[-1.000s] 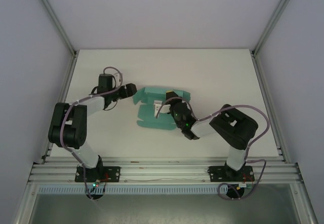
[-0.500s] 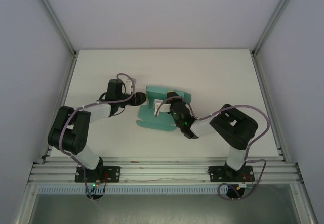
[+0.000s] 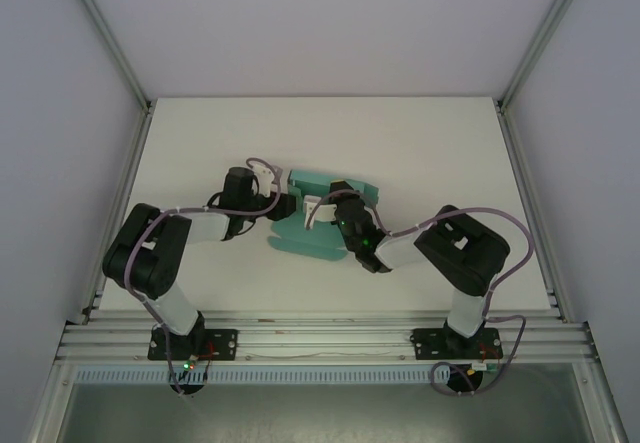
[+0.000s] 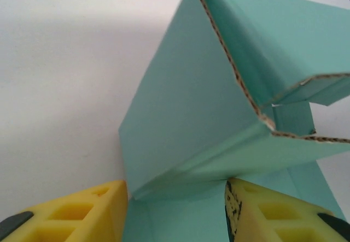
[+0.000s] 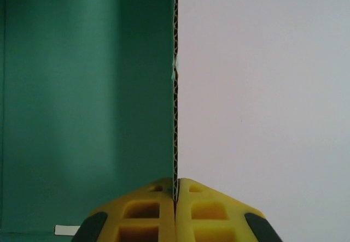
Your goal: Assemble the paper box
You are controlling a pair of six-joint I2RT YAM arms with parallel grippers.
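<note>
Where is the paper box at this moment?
In the top view the paper box lies centrally between the two arms: the right gripper pinches one wall, and the left gripper sits open at its left edge.

Plain white table (image 3: 430,143), matt and flat, fenced left and right by aluminium posts and rails, with a slotted metal rail along the near edge. Directly on it, about mid-depth and near the middle from left to right, just the paper box (image 3: 300,240): teal-green corrugated card, half folded. Near panel flat against the white surface, far panels raised off it at an angle, bare table on all sides of the card.
</note>
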